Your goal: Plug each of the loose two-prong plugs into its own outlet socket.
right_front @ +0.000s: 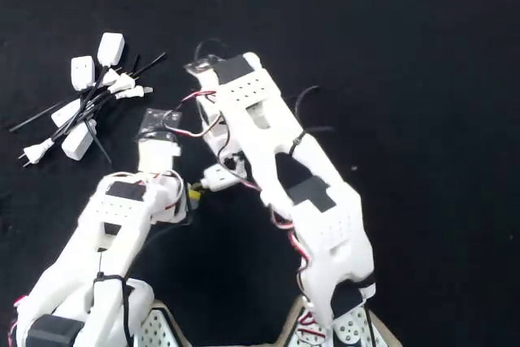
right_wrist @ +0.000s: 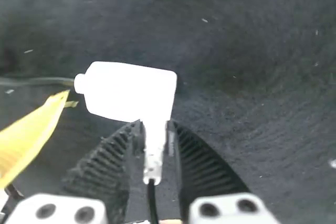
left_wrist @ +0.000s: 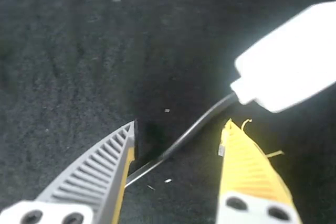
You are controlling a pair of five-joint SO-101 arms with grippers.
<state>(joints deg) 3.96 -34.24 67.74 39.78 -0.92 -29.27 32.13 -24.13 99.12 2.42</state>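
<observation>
Right hand [right_wrist: 154, 129] clenched on plug [right_wrist: 153, 153], butted against socket [right_wrist: 128, 95], centre of high view. Left hand [left_wrist: 179, 129] released, astride cord [left_wrist: 197, 127]. Risk: unheld socket slides on desk [right_front: 422, 79], plug skews. Other plugs [right_front: 36, 152] upper left.

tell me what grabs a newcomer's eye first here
At mid-table sits a white socket block: the right gripper clamps a small white plug against it, and the open left gripper straddles its black cord. A tangle of loose plugs and cords lies far left.
</observation>
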